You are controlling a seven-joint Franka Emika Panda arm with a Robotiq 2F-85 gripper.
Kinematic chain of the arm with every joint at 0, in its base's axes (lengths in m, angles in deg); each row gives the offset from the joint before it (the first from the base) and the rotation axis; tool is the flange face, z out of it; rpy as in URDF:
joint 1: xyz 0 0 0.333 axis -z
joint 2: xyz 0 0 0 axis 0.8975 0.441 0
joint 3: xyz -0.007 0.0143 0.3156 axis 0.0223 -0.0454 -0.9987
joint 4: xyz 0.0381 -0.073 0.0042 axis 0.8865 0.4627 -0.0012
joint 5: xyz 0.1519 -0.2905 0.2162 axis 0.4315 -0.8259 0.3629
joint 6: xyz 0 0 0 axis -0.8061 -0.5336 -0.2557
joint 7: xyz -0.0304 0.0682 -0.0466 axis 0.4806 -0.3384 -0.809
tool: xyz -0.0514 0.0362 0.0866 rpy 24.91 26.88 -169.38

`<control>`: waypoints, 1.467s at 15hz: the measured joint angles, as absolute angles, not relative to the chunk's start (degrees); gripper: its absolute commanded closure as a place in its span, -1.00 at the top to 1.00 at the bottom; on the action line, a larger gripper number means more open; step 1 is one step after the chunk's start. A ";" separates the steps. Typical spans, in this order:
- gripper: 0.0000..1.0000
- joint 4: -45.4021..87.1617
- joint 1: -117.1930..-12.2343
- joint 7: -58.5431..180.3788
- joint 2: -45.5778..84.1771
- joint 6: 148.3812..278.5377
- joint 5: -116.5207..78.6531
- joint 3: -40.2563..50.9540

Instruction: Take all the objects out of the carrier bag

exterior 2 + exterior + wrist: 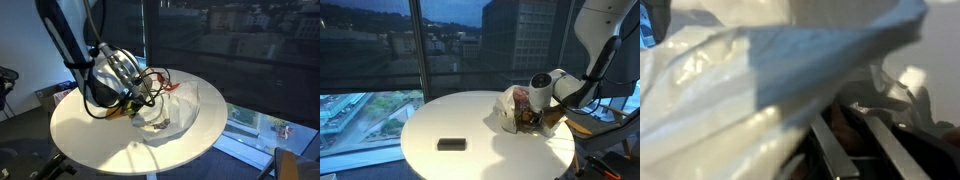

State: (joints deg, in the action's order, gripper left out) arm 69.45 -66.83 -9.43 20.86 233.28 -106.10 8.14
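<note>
1. You have one carrier bag [508, 103] on the round table [440, 115], at the edge by the arm.
2. Your one gripper [857, 152] is in the bag's mouth. Its two fingers [830, 150] sit close together; you cannot tell whether they pinch anything.
3. The objects inside are too blurred to count.
4. One black block [451, 144] lies well apart.

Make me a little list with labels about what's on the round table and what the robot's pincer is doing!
table: round and white
carrier bag: crinkly white plastic, lying on the table on the arm's side
pincer: poked into the bag's mouth; I cannot tell if it is open or shut
bag contents: mostly hidden by the plastic
black block: small and flat, lying alone on the table, apart from the bag
</note>
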 measured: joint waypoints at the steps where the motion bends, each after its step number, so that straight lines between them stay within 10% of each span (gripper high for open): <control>1: -0.92 70.90 -67.01 -7.95 19.23 233.26 -103.77 7.82; 13: -0.92 85.90 -63.28 42.76 8.48 243.12 -52.44 -6.81; 22: -0.92 85.22 -50.01 81.87 10.93 243.35 -8.73 -41.76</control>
State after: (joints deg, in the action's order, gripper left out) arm 85.22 -50.01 81.87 10.93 243.35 -8.73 -41.76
